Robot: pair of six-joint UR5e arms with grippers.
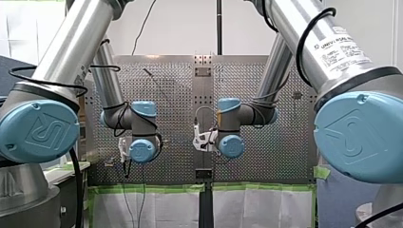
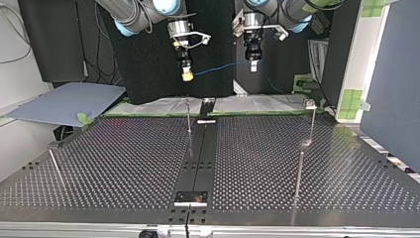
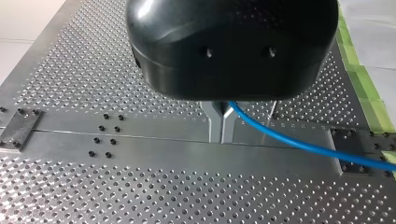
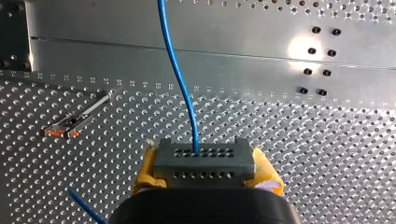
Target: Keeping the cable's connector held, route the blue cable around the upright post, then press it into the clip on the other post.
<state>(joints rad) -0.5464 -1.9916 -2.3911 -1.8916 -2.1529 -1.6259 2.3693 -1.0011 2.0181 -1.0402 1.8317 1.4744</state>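
Note:
The blue cable (image 2: 223, 66) hangs stretched between my two grippers, high above the far edge of the perforated table (image 2: 124, 163). My right gripper (image 4: 204, 169) is shut with its yellow pads on the grey connector (image 4: 204, 156), and the cable (image 4: 180, 79) leaves the connector's front. My left gripper (image 3: 221, 135) is shut with its metal fingers pinching the cable (image 3: 299, 142) further along. In the top view my right gripper (image 2: 187, 74) is left of my left gripper (image 2: 253, 64). A thin upright post (image 2: 188, 116) stands below them. A post with a clip on top (image 2: 311, 105) stands at the right.
Another bare post (image 2: 299, 168) rises nearer the top view's front right, and a thin post (image 2: 54, 161) stands at its left edge. In the right wrist view a post with orange-marked clip (image 4: 65, 127) shows beside the gripper. A central metal rail (image 2: 200, 153) crosses the table.

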